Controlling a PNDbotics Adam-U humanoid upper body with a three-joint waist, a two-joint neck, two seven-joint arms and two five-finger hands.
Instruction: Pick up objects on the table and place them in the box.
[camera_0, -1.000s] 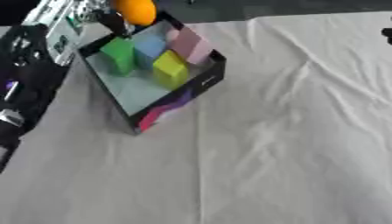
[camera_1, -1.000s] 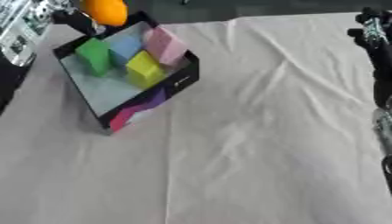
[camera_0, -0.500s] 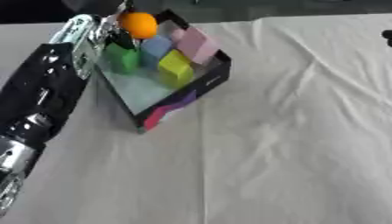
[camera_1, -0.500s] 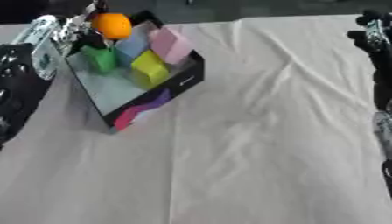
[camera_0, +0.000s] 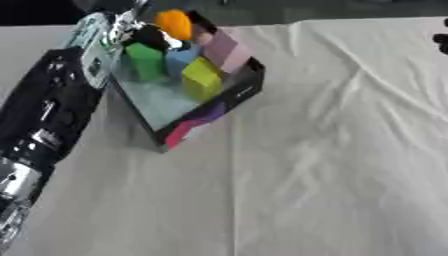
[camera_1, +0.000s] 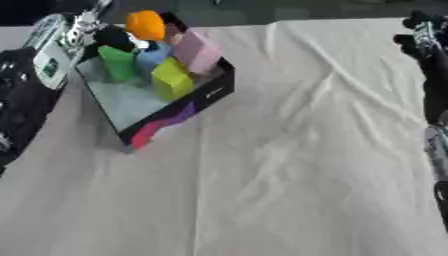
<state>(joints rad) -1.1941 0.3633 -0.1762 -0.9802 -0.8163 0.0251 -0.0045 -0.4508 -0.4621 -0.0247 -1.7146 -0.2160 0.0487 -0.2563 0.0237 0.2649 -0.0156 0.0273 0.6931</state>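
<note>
In the upper left of the frame the left hand (camera_0: 140, 30) reaches over the far corner of the box (camera_0: 223, 102), with an orange object (camera_0: 174, 24) at its fingertips. The picture is smeared there, but the fingers are opening and letting go of it. The orange object sits above the box's back corner, just over the green block (camera_0: 145, 61), blue block (camera_0: 181, 56), yellow block (camera_0: 202, 77) and pink block (camera_0: 226, 49) packed inside.

To finish this step well, the hand should probably let the orange object down into the free corner behind the blue block rather than drop it on top, since a rounded thing could roll off the blocks and over the wall. Straight up is the safe way out, as the forearm lies close along the box's left wall.

The white cloth (camera_1: 297, 150) looks bare of other objects, so this seems the last one.

The right eye view shows the right hand (camera_1: 418, 35) at the upper right edge, its fingers unclear; the left eye view catches only a dark sliver of it.
</note>
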